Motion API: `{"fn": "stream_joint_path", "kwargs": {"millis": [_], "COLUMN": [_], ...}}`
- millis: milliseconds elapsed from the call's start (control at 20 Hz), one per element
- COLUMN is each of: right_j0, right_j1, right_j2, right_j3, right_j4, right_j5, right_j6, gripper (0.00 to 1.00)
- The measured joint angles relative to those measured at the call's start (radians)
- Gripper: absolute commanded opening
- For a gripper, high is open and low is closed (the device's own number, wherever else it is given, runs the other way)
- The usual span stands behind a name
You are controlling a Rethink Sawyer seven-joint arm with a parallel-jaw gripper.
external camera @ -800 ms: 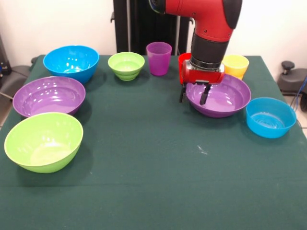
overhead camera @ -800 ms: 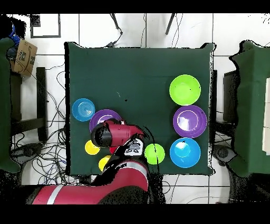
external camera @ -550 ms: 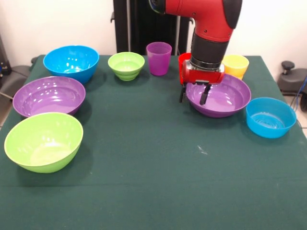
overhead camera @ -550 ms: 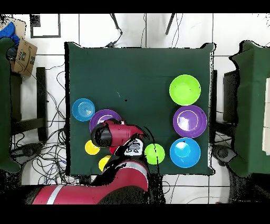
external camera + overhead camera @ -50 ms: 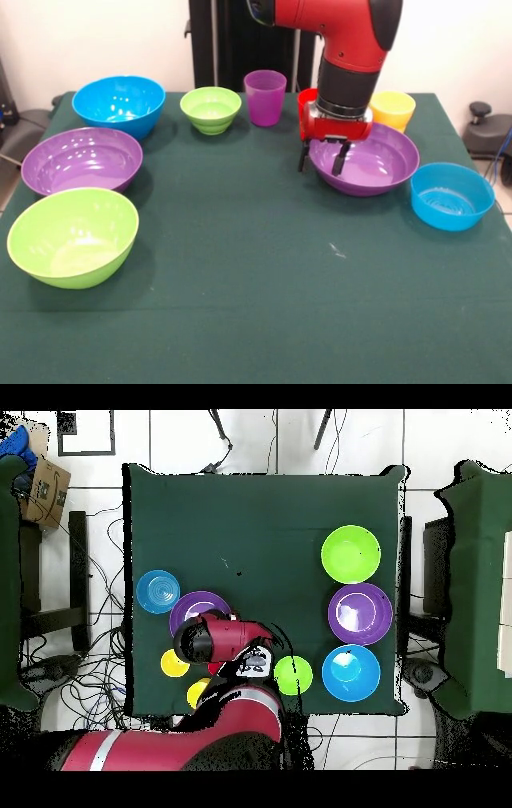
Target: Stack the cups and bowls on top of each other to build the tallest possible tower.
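My gripper point(image 5: 321, 160) is open and hangs over the left rim of a large purple bowl point(image 5: 370, 164), one finger outside the rim and one inside. A red cup point(image 5: 306, 102) stands just behind it and a yellow cup point(image 5: 393, 109) stands behind the bowl. The purple cup point(image 5: 265, 97) and small green bowl point(image 5: 210, 109) stand at the back. At the left are a large blue bowl point(image 5: 118, 104), a second purple bowl point(image 5: 82, 160) and a lime bowl point(image 5: 72, 235). A small blue bowl point(image 5: 451, 195) sits at the right. No tower shows.
In the overhead view the arm point(image 5: 222, 636) covers the gripper and part of the purple bowl point(image 5: 190, 608). Two yellow cups point(image 5: 174, 663) point(image 5: 197, 691) sit near the table's edge. The green table point(image 5: 256, 280) has open cloth in the middle and front.
The gripper has shifted by only a hair at the bowl's rim. Nothing else has moved.
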Motion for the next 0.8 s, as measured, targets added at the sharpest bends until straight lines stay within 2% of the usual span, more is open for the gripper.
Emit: {"fn": "stream_joint_path", "kwargs": {"millis": [800], "right_j0": [0.001], "right_j1": [0.017], "right_j2": [0.000], "right_j3": [0.000], "right_j4": [0.000], "right_j5": [0.000], "right_j6": [0.000], "gripper": [1.00]}}
